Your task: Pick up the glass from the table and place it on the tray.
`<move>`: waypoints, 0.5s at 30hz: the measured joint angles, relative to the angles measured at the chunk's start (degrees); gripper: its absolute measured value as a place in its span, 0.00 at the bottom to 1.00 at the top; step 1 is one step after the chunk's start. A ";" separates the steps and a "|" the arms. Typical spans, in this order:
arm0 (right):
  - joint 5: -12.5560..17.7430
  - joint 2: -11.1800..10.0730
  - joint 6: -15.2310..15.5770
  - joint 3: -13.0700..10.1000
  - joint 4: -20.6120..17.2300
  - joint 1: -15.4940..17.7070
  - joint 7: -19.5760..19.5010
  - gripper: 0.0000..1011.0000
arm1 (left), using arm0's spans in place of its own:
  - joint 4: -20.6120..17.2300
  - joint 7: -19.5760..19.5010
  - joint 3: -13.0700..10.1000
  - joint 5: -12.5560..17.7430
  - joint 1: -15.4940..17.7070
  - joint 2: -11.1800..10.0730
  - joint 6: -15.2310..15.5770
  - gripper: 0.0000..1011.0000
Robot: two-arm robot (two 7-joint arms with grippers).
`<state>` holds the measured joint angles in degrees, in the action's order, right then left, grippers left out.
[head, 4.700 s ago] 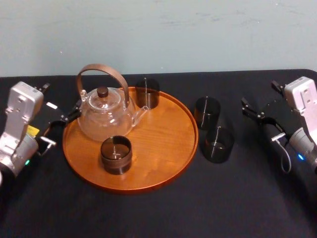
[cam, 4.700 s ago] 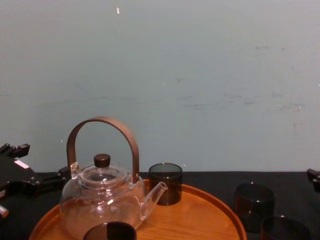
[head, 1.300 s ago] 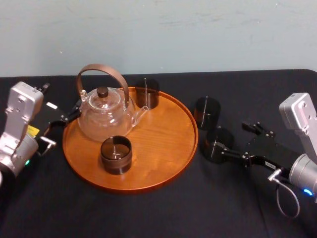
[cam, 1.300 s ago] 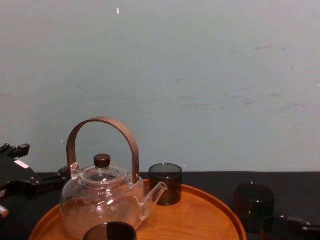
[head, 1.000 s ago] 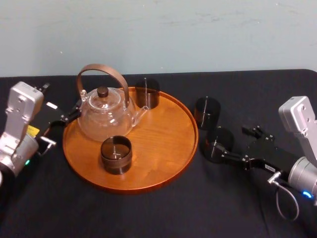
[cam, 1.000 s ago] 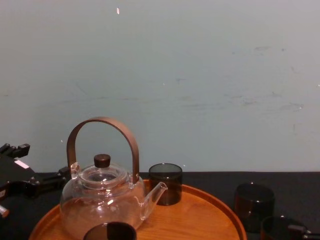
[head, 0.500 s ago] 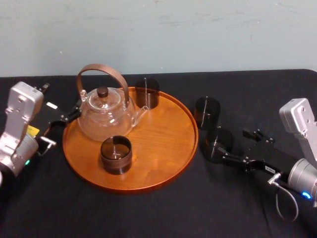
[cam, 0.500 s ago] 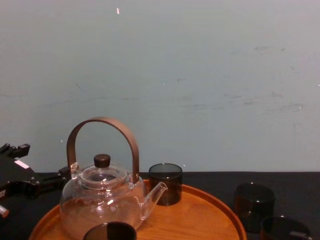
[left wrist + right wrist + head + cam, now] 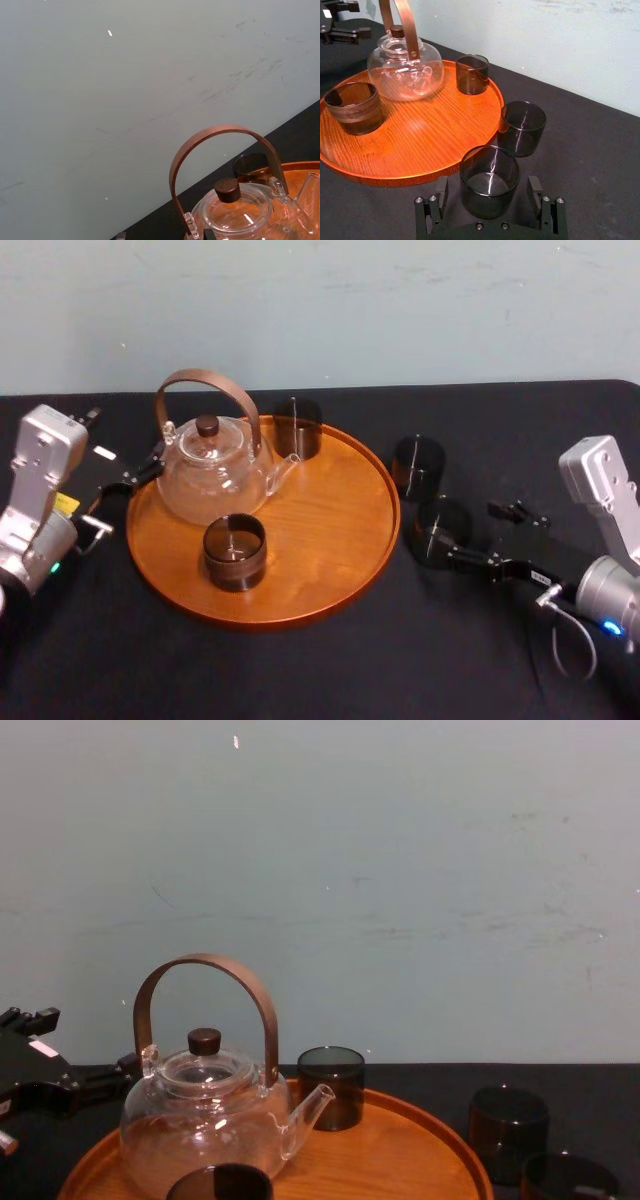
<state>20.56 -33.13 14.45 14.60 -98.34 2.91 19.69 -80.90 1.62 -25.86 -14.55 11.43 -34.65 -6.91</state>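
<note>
Right of the tray, on the black cloth: glass (image 9: 440,532), dark smoked, upright, just beside the tray's rim but apart from it. Right gripper (image 9: 468,531) is moving in well above the cloth with jaws spread wide, one finger each side of the glass and a gap showing on both sides; nothing held. Second glass (image 9: 418,467), same kind, stands just behind the first, near the rim. Tray (image 9: 340,540), round and wooden, carries a clear teapot (image 9: 212,475) with a brown hoop handle, a back glass (image 9: 297,427) and a front glass (image 9: 234,552). Left gripper (image 9: 125,490) is parked at the tray's left edge. Table (image 9: 300,670): bare cloth before the tray and at far right; its back edge runs along a pale blue-green wall (image 9: 400,310).
</note>
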 joint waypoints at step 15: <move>-0.31 1.59 0.91 1.02 3.18 -3.52 1.15 0.99 | 0.00 0.00 0.00 0.00 0.00 0.00 0.00 0.99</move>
<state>20.25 -31.54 15.36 15.63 -95.17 -0.61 20.83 -80.90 1.62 -25.86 -14.55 11.43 -34.65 -6.90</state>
